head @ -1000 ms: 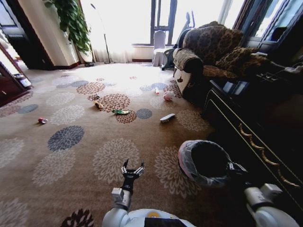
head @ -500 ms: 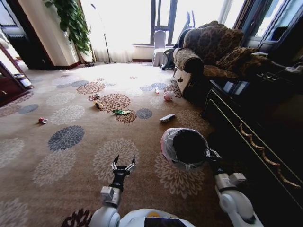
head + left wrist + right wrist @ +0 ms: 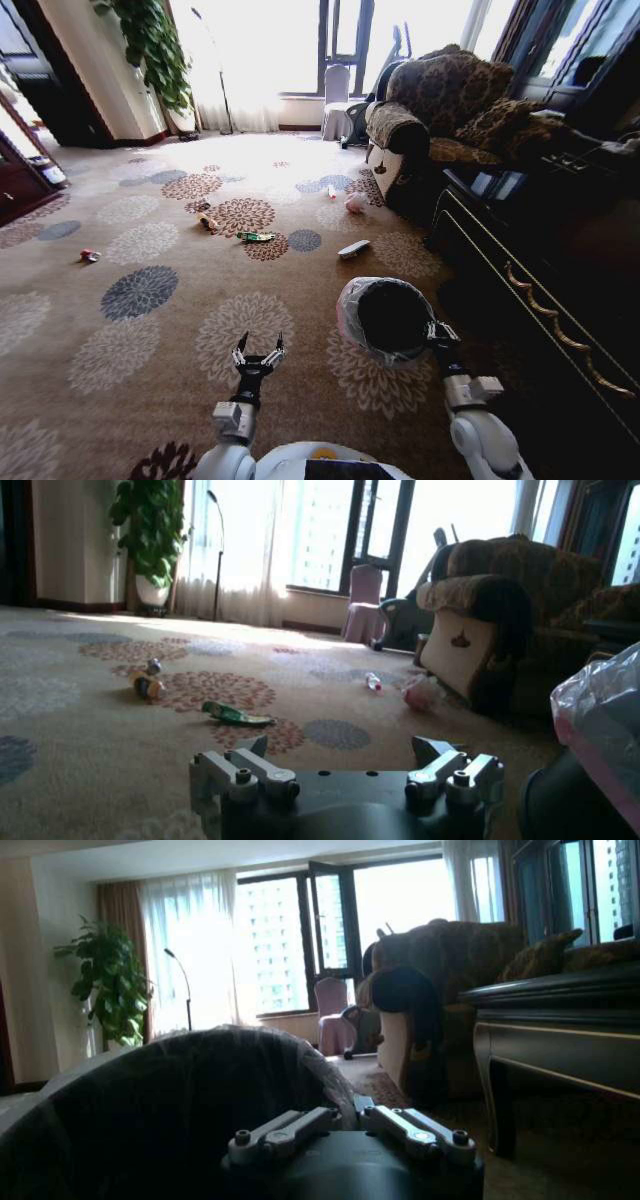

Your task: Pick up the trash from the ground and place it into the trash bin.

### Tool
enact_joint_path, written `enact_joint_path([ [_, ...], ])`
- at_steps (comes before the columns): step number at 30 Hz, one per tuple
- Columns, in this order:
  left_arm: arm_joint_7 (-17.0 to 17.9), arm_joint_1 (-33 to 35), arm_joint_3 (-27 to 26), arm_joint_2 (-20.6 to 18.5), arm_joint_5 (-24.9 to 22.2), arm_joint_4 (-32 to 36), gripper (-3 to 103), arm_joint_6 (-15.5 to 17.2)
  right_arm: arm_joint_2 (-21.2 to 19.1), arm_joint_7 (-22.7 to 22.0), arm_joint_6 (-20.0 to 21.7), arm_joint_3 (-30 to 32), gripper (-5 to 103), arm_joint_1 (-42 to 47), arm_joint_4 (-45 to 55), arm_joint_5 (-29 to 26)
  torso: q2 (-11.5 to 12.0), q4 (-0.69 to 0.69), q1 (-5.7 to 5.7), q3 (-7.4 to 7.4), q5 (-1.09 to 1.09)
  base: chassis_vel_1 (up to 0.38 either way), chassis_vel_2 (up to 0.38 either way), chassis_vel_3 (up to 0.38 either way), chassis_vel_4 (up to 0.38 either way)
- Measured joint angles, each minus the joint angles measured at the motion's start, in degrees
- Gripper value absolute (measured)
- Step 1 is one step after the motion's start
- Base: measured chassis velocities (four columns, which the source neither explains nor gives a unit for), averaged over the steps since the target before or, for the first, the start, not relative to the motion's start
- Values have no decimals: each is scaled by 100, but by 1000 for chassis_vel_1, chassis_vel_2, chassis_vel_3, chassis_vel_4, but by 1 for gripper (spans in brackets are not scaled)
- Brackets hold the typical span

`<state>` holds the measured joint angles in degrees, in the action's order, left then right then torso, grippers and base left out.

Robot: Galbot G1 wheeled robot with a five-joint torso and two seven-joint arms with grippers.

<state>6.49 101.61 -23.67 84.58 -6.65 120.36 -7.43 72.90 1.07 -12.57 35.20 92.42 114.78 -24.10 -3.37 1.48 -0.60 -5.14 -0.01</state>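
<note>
The right gripper [image 3: 432,331], jaws clamped on the rim of the small round black trash bin with translucent liner [image 3: 385,318], has carried it from 2 toward 12 o'clock. The left gripper [image 3: 257,348] hovers with jaws apart. Litter, including the green wrapper [image 3: 256,237], lies uncollected on the patterned carpet [image 3: 150,330] at 12 o'clock, well apart.

Far red bit [image 3: 89,256], perhaps a cap
</note>
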Motion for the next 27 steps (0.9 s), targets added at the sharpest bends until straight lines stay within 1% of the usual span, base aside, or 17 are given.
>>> enact_joint_path([
  [5,3,-210,-32,-85,-44,-158,98,48,26,0,-182,27,0,69,12,2,0,0,0,0,1,0,0,0,0],
  [7,0,-301,-39,-142,-90,-203,98,76,43,-1,-284,67,0,125,72,91,0,0,0,0,0,0,0,0,0],
  [16,-159,-768,-31,-461,-114,-477,98,84,20,-2,-312,230,0,379,217,242,0,-1,0,0,1,0,0,0,0],
  [23,-221,-748,51,-416,-28,-522,98,42,2,-2,-321,261,0,424,247,254,0,0,0,0,1,0,0,0,0],
  [27,-235,-724,73,-400,21,-550,98,14,-41,-2,-327,283,0,400,233,238,0,1,1,1,1,-67,77,90,-75],
])
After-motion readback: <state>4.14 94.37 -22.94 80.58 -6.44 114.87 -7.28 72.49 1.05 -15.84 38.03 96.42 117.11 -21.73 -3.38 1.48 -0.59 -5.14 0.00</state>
